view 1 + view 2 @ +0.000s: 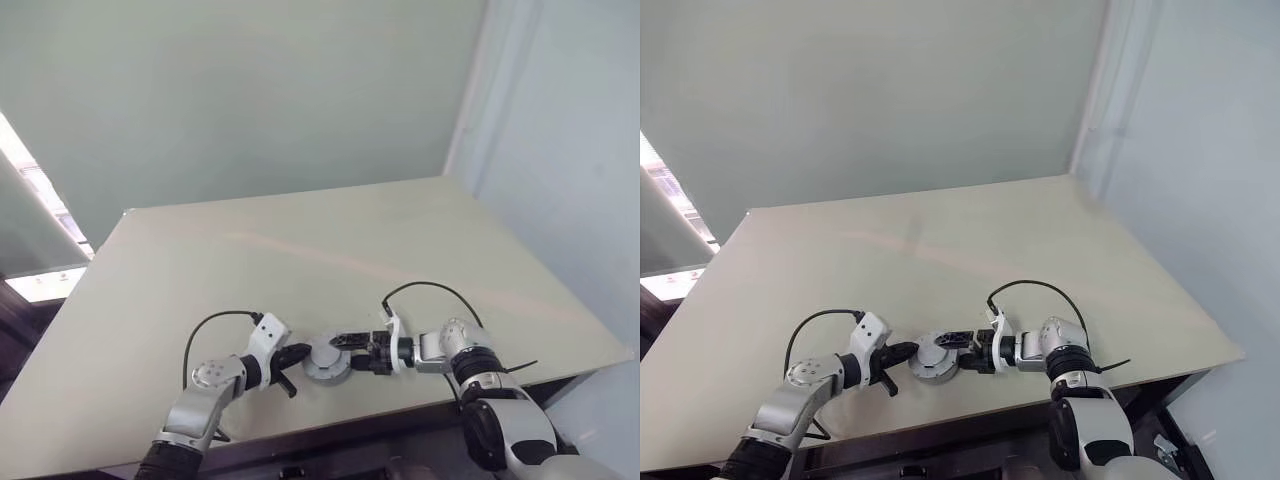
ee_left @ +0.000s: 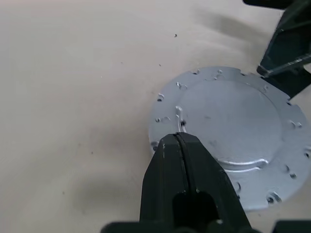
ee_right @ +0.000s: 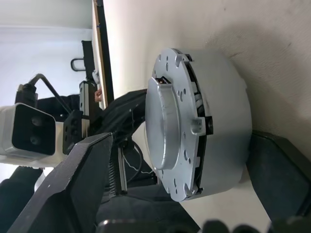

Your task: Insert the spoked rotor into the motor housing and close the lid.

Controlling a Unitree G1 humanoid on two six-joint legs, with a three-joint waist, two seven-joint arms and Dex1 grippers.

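From the head views, the lid (image 1: pixel 327 357) sits on the pale tabletop (image 1: pixel 300 260) near its front edge, between the two pincers. The left pincer (image 1: pixel 297 353) is clenched at the lid's edge, and the right pincer (image 1: pixel 345 352) reaches in from the other side.

The left wrist view shows the black fingers (image 2: pixel 187 174) pressed together over the lid's rim, hiding part of it.

In the right wrist view the right pincer's jaws stand wide, straddling the grey drum-like body under the lid; what it contains is hidden.
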